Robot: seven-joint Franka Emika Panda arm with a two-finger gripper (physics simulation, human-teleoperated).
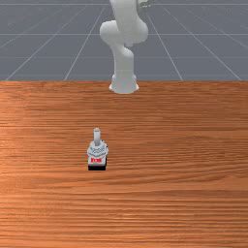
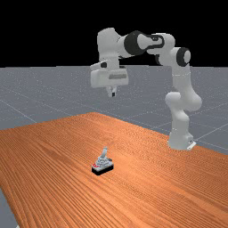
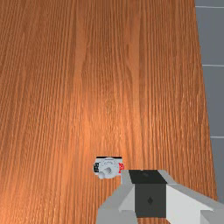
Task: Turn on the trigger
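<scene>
In the far view the gripper point(image 2: 112, 92) hangs high above the table, well above the trigger point(image 2: 103, 165) and apart from it. That trigger is a small grey joystick-like device with a black base, red marks on one side and a grey stick standing up from its top. The front view has the trigger point(image 1: 97, 154) left of the middle, red marks toward the camera. In the wrist view the gripper point(image 3: 149, 192) appears beside the trigger point(image 3: 108, 167), whose stick is seen from above. Whether the gripper is open or shut cannot be told.
The wooden table point(image 1: 184, 145) extends around the trigger on all sides. The arm's base point(image 2: 180, 140) stands at the table's far edge as the front view has it. Grey floor lies beyond the table edge in the wrist view.
</scene>
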